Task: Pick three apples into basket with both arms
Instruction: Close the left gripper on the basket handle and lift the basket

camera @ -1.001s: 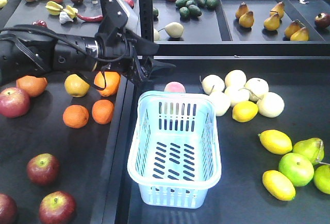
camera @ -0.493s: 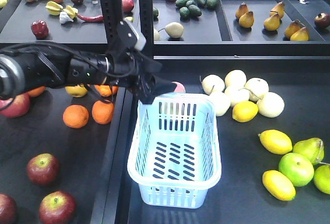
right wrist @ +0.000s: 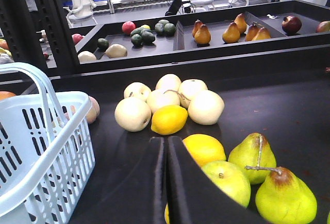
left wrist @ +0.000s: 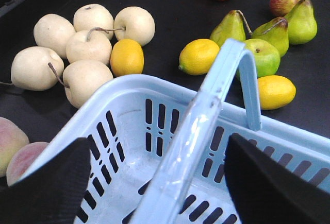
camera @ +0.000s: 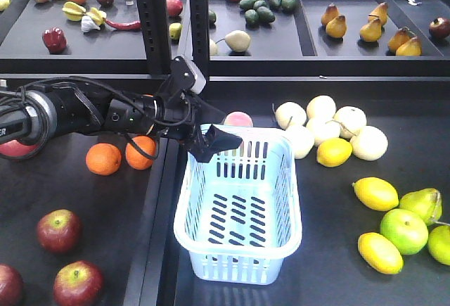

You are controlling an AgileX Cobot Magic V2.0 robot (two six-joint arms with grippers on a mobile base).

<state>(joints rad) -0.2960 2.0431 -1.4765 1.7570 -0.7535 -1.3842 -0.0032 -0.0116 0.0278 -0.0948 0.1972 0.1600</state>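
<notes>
Three dark red apples lie at the lower left of the front view: one, a second and a third cut by the edge. The pale blue basket stands in the middle with nothing in it. My left arm reaches in from the left, and its gripper hangs over the basket's back left rim. In the left wrist view that gripper is open, with the basket's handle passing between its fingers. My right gripper is shut and holds nothing, low beside the basket.
Oranges lie under the left arm. A peach sits behind the basket. White pears, lemons and green fruit fill the right side. A black post and shelf trays stand behind.
The left arm has come almost straight down, from above the basket's back left corner to its rim. The fruit and basket have stayed put.
</notes>
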